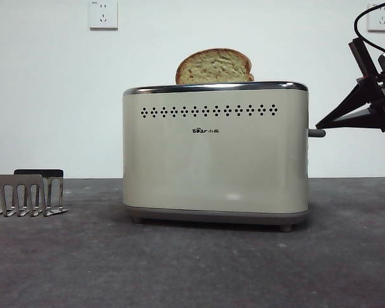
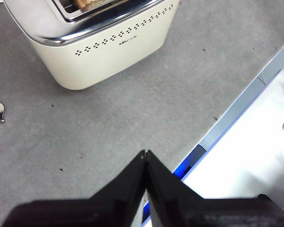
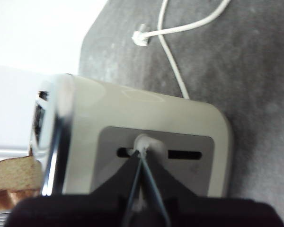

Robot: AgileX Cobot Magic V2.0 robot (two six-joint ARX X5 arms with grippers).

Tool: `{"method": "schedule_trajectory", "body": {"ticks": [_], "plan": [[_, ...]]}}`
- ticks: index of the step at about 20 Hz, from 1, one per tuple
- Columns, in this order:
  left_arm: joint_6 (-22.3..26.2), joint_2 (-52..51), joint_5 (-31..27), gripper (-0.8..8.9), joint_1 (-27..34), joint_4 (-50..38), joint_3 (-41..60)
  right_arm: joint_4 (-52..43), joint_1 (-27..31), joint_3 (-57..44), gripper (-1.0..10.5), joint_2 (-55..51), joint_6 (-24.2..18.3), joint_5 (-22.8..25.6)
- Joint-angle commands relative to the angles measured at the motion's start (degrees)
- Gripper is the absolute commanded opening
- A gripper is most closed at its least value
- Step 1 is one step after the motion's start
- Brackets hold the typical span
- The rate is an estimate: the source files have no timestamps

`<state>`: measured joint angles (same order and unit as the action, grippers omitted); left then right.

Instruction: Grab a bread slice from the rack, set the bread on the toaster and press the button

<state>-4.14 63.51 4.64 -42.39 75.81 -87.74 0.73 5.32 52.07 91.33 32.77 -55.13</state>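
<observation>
Tan and speckled, the slice of bread (image 1: 214,67) already stands in the toaster (image 1: 215,154) slot, its rounded top poking above the chrome rim, and the rack (image 1: 25,192) sits bare well off to the side, so the pick and the placing look done. What remains is the press: the right gripper (image 3: 142,153), jaws closed to a point, meets the button (image 1: 316,133) at the narrow end. The left gripper (image 2: 146,153) hangs apart, jaws closed on nothing. Dark grey desk (image 1: 192,269), white wall (image 1: 51,96) with sockets (image 1: 103,14) behind.

toaster (image 1: 215,160) 1 | bread slice (image 1: 214,67) 1 (in slot) | rack (image 1: 25,193) 1
</observation>
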Motion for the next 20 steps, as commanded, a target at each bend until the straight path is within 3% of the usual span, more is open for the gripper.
{"method": "schedule_trajectory", "body": {"ticks": [1, 9, 20], "plan": [[-0.4, -0.2, -0.2, -0.08, 0.2, -0.2, 0.3, 1.6, -0.1, -0.2, -0.1, 0.9, -2.7, 0.7], [-0.3, -0.2, -0.2, -0.08, 0.2, -0.2, 0.3, 2.4, -0.3, -0.2, -0.1, 3.4, -3.7, 1.7], [-0.3, -0.2, -0.2, -0.08, 0.2, -0.2, 0.3, 4.9, -2.4, -0.2, -0.1, 3.5, -6.3, 7.0]]}}
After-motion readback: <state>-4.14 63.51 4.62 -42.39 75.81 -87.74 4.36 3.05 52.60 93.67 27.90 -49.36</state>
